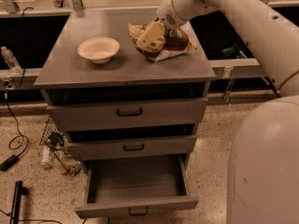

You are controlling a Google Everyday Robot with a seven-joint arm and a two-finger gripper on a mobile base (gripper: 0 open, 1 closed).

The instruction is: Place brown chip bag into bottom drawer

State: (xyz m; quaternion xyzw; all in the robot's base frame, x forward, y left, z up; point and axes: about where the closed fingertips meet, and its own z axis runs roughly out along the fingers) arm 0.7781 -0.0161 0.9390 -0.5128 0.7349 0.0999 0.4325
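The brown chip bag (175, 43) lies wrinkled on the right half of the grey cabinet top (121, 64), dark brown with cream-yellow panels. My gripper (150, 37) reaches down from the upper right over the bag's left part, its cream-coloured fingers (153, 31) right on top of the bag. The bottom drawer (135, 183) stands pulled open at the foot of the cabinet, and I see nothing inside it. My arm crosses the right side of the view.
A white bowl (98, 49) sits on the left of the cabinet top. The two upper drawers (128, 112) are shut or nearly so. Cables and clutter (56, 153) lie on the floor at the left. A water bottle (9, 59) stands at far left.
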